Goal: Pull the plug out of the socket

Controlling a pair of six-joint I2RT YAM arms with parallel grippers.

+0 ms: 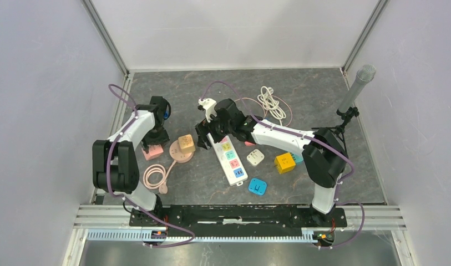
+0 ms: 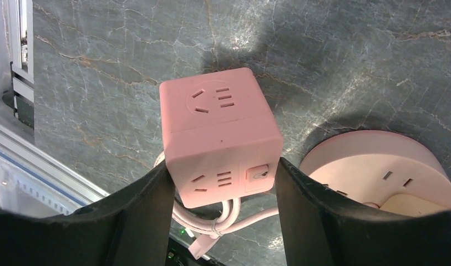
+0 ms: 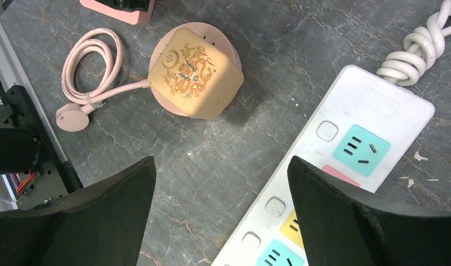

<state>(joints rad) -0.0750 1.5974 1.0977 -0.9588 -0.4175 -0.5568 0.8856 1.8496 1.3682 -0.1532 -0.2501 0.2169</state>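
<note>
- Overhead: grey marbled table (image 1: 300, 88), white walls (image 1: 234, 27), microphone (image 1: 359, 83) at the far right. White power strip (image 1: 229, 160) lies mid-table, loose cube adapters (image 1: 284, 163) beside it.
- Left wrist: left gripper (image 2: 223, 177) clamped on a pink cube socket (image 2: 217, 127). Round pink socket (image 2: 373, 160) just beside.
- Right wrist: right gripper (image 3: 222, 166) spread wide, holding nothing, near the white power strip. Yellow plug (image 3: 195, 75) seated on the round pink socket, pink cable (image 3: 95, 61) coiled near.

A yellow-orange plastic cube plug (image 3: 195, 75), printed with a dragon pattern and a power symbol, sits on a round, flat pink plastic socket (image 2: 373, 160) on the surface (image 3: 223, 160). The socket's pink cord (image 3: 101, 61) lies coiled beside it.
</note>
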